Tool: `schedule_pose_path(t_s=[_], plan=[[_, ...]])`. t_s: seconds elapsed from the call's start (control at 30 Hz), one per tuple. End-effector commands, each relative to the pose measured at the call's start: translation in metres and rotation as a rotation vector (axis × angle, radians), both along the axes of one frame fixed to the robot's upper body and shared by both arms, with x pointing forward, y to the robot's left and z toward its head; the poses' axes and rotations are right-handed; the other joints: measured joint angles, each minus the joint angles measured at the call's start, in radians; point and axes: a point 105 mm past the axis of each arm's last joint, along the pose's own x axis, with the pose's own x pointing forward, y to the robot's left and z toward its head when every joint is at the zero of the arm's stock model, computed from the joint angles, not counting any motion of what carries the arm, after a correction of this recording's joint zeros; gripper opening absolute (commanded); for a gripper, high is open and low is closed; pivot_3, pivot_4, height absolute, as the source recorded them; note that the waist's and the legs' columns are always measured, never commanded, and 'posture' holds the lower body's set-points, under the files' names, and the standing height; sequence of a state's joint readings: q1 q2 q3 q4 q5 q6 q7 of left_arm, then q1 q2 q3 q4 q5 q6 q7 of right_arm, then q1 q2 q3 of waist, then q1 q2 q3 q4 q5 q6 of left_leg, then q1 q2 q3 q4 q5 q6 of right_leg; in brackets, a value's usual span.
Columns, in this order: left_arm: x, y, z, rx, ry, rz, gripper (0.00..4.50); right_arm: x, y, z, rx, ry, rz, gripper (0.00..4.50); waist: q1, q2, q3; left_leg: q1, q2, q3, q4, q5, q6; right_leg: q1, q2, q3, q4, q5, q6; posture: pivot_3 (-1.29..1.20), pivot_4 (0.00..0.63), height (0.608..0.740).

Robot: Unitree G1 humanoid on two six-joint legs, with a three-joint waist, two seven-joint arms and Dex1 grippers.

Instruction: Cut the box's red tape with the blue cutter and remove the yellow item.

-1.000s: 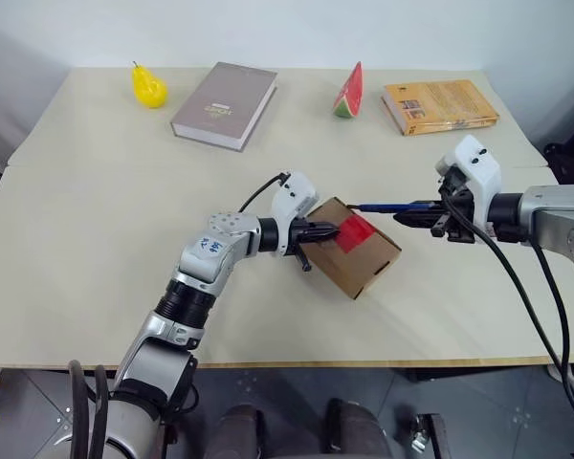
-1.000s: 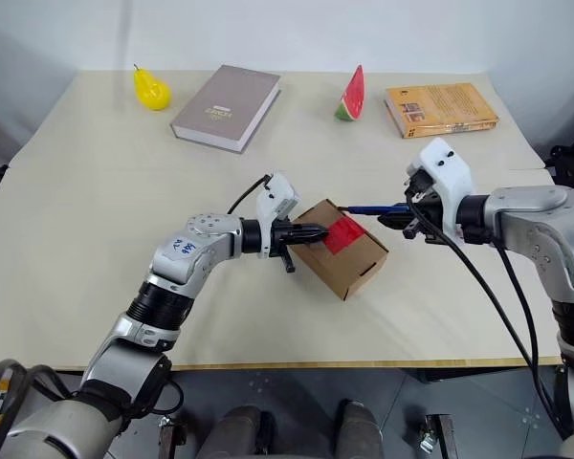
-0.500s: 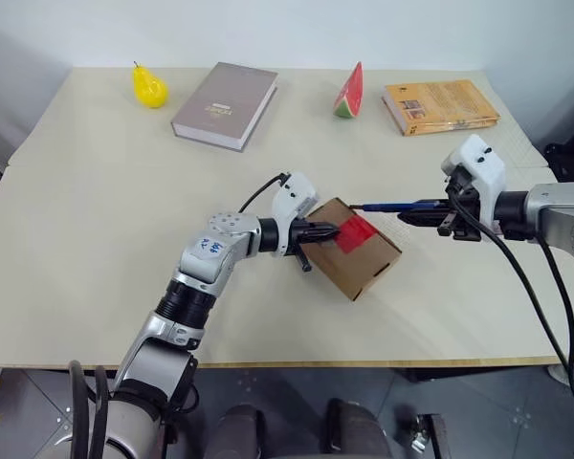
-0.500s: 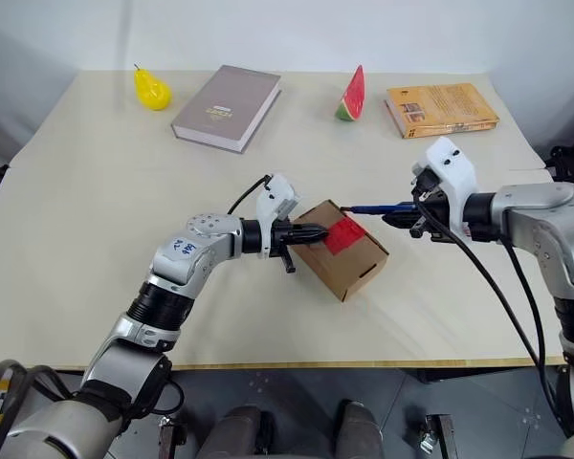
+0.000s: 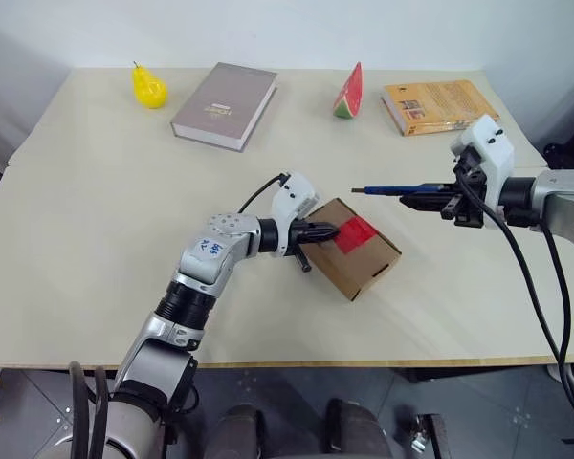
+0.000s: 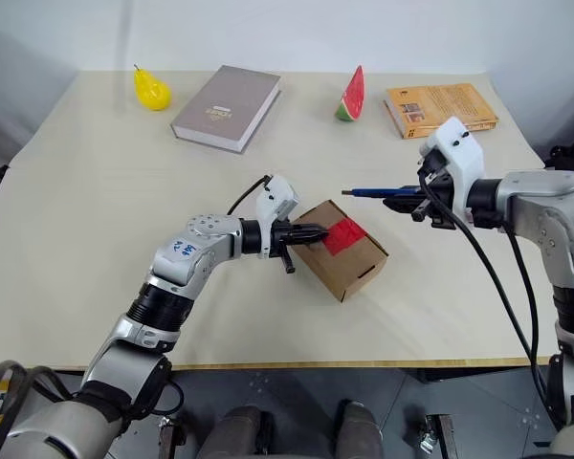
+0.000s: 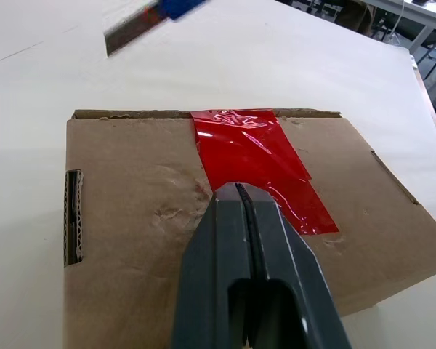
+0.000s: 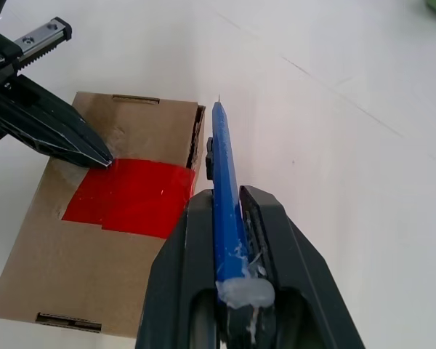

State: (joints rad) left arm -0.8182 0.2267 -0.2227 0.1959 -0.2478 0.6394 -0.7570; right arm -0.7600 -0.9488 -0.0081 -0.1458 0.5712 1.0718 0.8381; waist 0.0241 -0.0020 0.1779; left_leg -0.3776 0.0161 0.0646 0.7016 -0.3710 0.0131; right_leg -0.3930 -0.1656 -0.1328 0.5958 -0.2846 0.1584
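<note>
risk: we judged blade could skid off red tape (image 5: pixel 356 232) | left pincer (image 5: pixel 331 230) shut, pinning box (image 5: pixel 354 250) | right pincer (image 5: pixel 430 199) at 3 o'clock clamped blue cutter (image 5: pixel 394 190)

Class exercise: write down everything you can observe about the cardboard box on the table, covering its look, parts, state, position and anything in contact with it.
The box is a small, flat, brown corrugated cardboard carton lying closed and skewed on the table near its front edge. A glossy, wrinkled red tape patch crosses its top and reaches one edge. Small slots show along its sides. The shut left tool presses its tips on the top at the tape's edge. The blue cutter hangs above, not touching.
</note>
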Motion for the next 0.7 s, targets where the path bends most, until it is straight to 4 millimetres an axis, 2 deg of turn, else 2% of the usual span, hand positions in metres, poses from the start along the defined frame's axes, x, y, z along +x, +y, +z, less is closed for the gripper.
schedule_pose_path(t_s=[0.03, 0.43, 0.7], plan=[[-0.004, -0.001, -0.004, 0.017, -0.002, -0.007, 0.0, -0.004, 0.002, 0.006, -0.004, -0.031, 0.01, 0.15, 0.0, 0.0, 0.0, 0.0, 0.0, 0.0, 0.0, 0.0, 0.0, 0.0, 0.0, 0.0, 0.0, 0.0, 0.0, 0.0, 0.15, 0.74], [-0.004, 0.0, -0.004, 0.023, -0.003, -0.009, 0.0, -0.008, 0.0, -0.012, -0.011, 0.022, 0.001, 0.15, 0.0, 0.0, 0.0, 0.0, 0.0, 0.0, 0.0, 0.0, 0.0, 0.0, 0.0, 0.0, 0.0, 0.0, 0.0, 0.0, 0.15, 0.74], [-0.004, 0.001, -0.005, 0.027, -0.001, -0.005, 0.0, -0.007, -0.001, -0.007, -0.014, 0.008, -0.001, 0.15, -0.001, 0.0, 0.0, 0.0, 0.0, 0.0, 0.0, 0.0, 0.0, 0.0, 0.0, 0.0, 0.001, 0.0, 0.0, 0.0, 0.15, 0.74]])
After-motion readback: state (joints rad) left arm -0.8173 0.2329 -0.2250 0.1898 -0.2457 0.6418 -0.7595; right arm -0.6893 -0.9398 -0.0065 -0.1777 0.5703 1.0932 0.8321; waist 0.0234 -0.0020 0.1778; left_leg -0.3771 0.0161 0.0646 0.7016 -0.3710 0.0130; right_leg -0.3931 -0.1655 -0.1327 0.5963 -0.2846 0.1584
